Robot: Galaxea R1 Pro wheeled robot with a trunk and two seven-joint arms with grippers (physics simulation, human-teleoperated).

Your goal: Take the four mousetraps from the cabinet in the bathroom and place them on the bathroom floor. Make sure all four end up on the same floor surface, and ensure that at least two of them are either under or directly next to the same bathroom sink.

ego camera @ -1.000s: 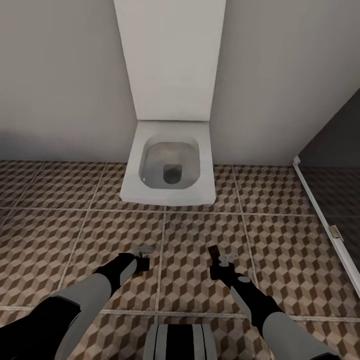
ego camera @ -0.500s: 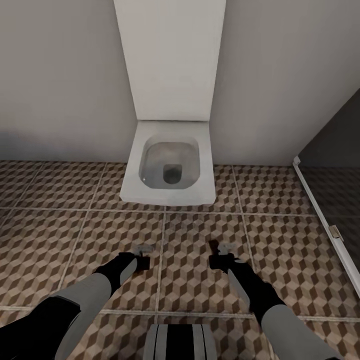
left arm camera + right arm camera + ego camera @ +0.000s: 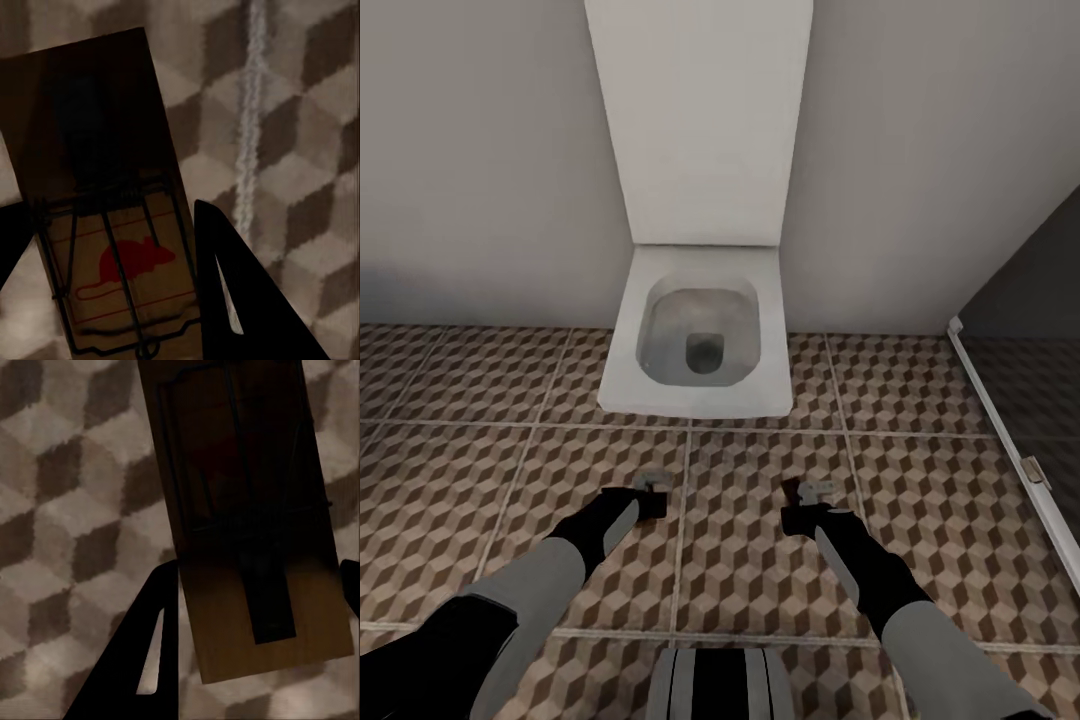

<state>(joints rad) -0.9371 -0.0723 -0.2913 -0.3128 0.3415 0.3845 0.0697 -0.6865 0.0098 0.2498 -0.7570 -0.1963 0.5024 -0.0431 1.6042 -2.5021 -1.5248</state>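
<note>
Patterned cube-print floor (image 3: 460,480) runs under both arms. White toilet (image 3: 700,340) stands ahead of the claws, against the wall; dark glass door (image 3: 1030,400) off to the right. Left claw (image 3: 650,497) grasps a trap (image 3: 112,247): wooden board with wire and a red mouse print, held between its fingers (image 3: 240,300) above a grout line. Right claw (image 3: 800,505) grasps a second trap (image 3: 255,547), board clamped between dark fingers (image 3: 150,660), over the tiles.

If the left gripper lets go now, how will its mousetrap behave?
The mousetrap is a flat wooden board, so probably stiff, light, and unlikely to roll. Its wire parts look thin and could bend or snag.
</note>
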